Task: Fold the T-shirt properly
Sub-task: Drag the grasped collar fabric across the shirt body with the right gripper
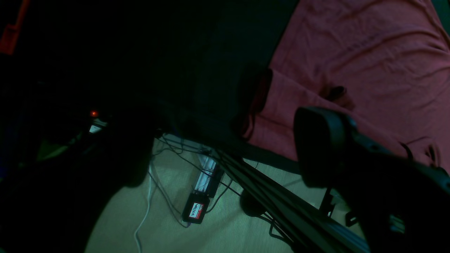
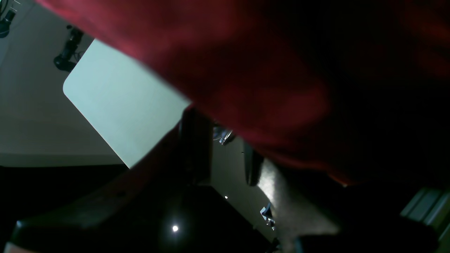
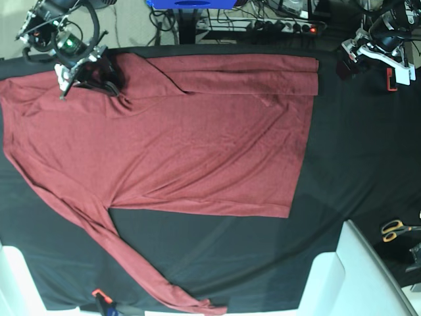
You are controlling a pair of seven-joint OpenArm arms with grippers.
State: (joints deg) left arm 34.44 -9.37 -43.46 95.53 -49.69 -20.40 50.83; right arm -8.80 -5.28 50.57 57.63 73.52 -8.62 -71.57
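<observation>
The rust-red T-shirt (image 3: 197,145) lies spread flat on the black table cloth (image 3: 355,145). One long sleeve (image 3: 131,263) trails to the near edge, and the far side is folded over into a band (image 3: 243,72). My right gripper (image 3: 99,80) sits on the shirt's far-left shoulder. In the right wrist view red cloth (image 2: 246,70) hangs across its fingers (image 2: 195,140), which stand slightly apart; a grip is not clear. My left gripper (image 3: 347,64) hovers open beyond the shirt's far-right corner, its pad (image 1: 323,140) over the table edge beside the T-shirt (image 1: 351,52).
Scissors (image 3: 398,229) lie at the right edge of the cloth. White bins stand at the near right (image 3: 358,270) and near left (image 3: 13,280). A power strip (image 3: 289,27) and cables lie behind the table, and a small orange item (image 3: 99,293) rests at the near edge.
</observation>
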